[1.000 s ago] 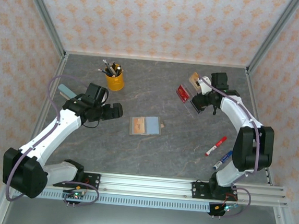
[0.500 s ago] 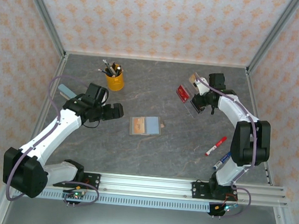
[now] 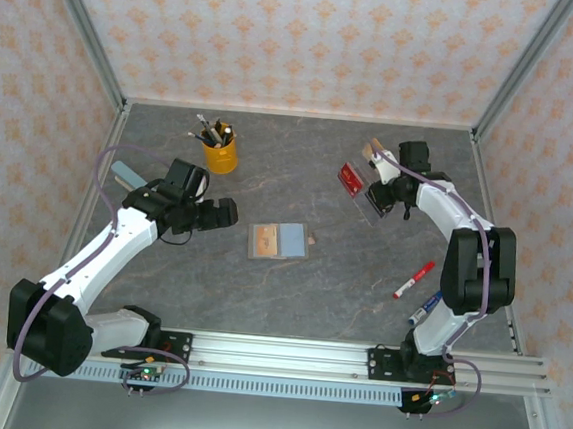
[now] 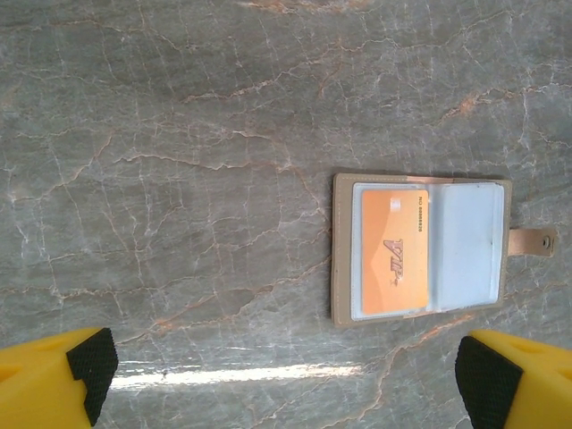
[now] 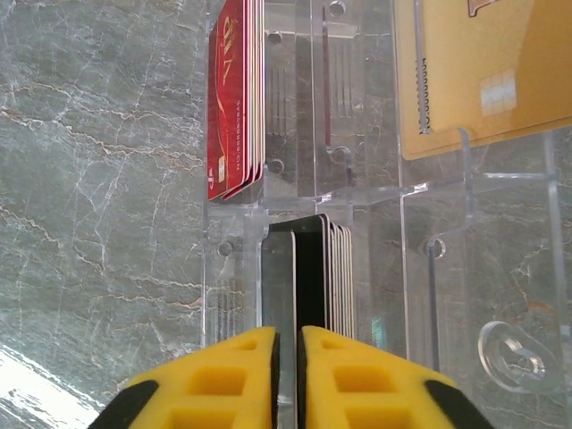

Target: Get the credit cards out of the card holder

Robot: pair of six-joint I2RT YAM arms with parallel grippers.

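Plainly, a grey-olive bifold holder [image 4: 465, 255] keeps one tan-orange card [image 4: 391, 250]; a clear plastic tray [image 5: 483, 268] holds red cards [image 5: 231, 107], black cards [image 5: 309, 268]; left jaws gape, right jaws nearly closed.

From above and behind, the top camera shares the card holder [image 4: 465, 246] with the downward left wrist camera, the clear tray [image 5: 500, 259] with the close right one.

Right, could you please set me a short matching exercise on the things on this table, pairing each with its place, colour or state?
Things:
1. card holder
2. orange card
3. red cards
4. pen cup

Descriptions:
A. slotted in a clear tray
B. yellow, upright
C. lying open
D. tucked inside the card holder

Pairs: 1-C, 2-D, 3-A, 4-B
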